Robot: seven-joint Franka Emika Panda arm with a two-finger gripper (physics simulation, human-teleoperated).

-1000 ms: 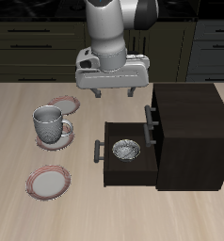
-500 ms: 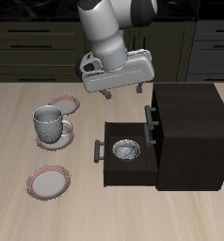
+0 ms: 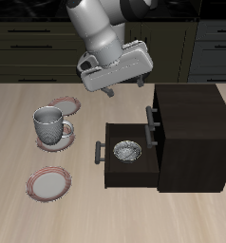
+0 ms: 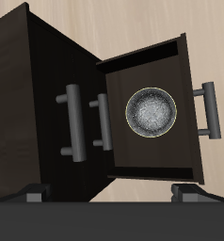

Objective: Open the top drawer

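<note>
The blackish-brown cabinet [image 3: 191, 133] stands on the table. Its top drawer [image 3: 155, 106] is shut, with a short grey bar handle [image 3: 150, 116]; the handle also shows in the wrist view [image 4: 71, 122]. A second grey handle [image 3: 160, 132] sits just below it on a shut front. The lowest drawer [image 3: 126, 171] is pulled out and holds a small grey bowl [image 3: 127, 150]. My gripper [image 3: 122, 86] hangs tilted in the air above and beside the cabinet's front, open and empty, touching nothing. Its fingertips [image 4: 34, 195] frame the cabinet in the wrist view.
A grey mug [image 3: 50, 124] sits on a plate beside the open drawer. A pink-rimmed plate [image 3: 49, 182] lies nearer the table's front edge, and another plate [image 3: 62, 102] lies farther back. The open drawer's handle [image 3: 98, 152] sticks out toward them.
My gripper has risen a little and tilted, its wrist swinging away from the cabinet. The drawers and dishes have not moved.
</note>
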